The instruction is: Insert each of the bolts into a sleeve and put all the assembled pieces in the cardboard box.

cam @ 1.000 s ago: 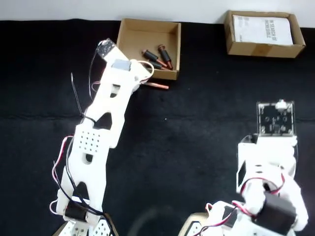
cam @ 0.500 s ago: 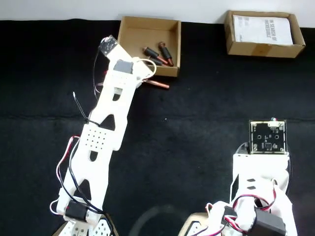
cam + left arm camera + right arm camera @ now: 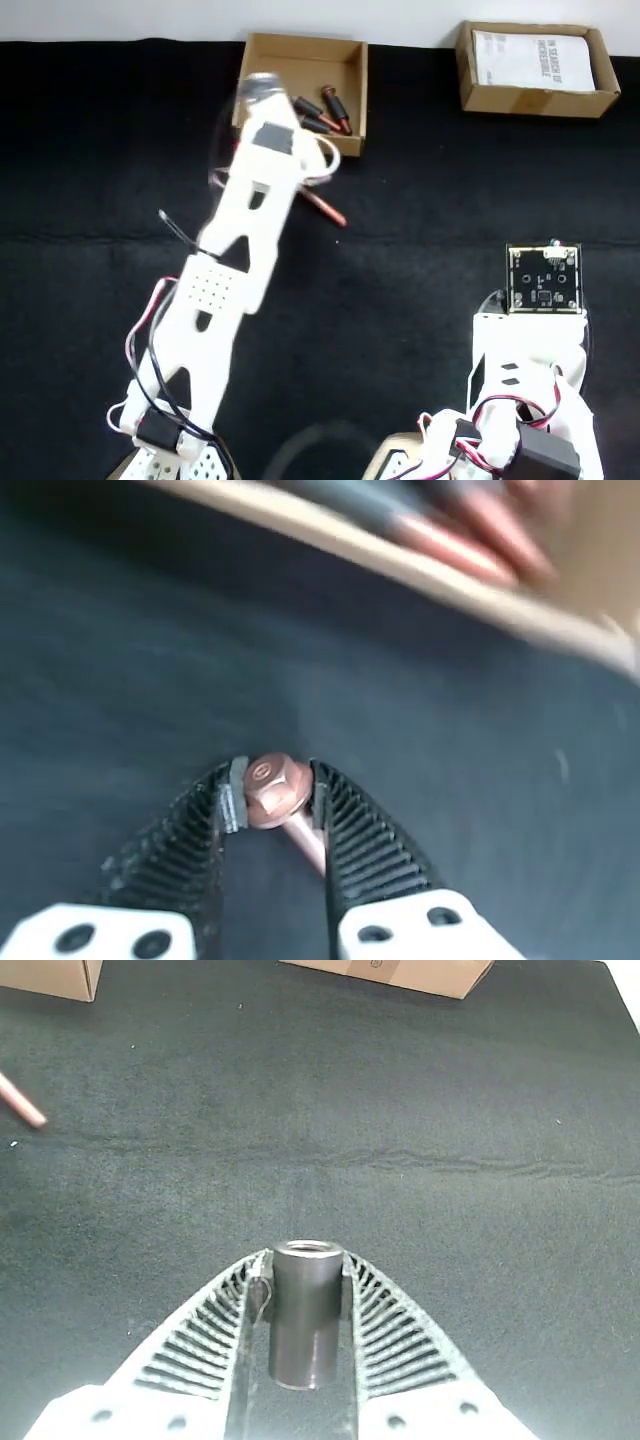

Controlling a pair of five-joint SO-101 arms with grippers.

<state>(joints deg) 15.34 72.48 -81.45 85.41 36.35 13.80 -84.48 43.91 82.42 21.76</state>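
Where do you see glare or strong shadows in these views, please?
High view: no hard shadow shows on the black cloth; the white left arm stands out brightly. Left wrist view: a soft highlight on the bolt in the left gripper. Right wrist view: even light, a faint sheen on the sleeve in the right gripper.

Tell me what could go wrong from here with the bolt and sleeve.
1. The left gripper pinches the bolt only by its head, so the shank may swing or slip out.
2. The bolt sits tilted; unless lined up with the sleeve in the right gripper, it may jam at the bore.
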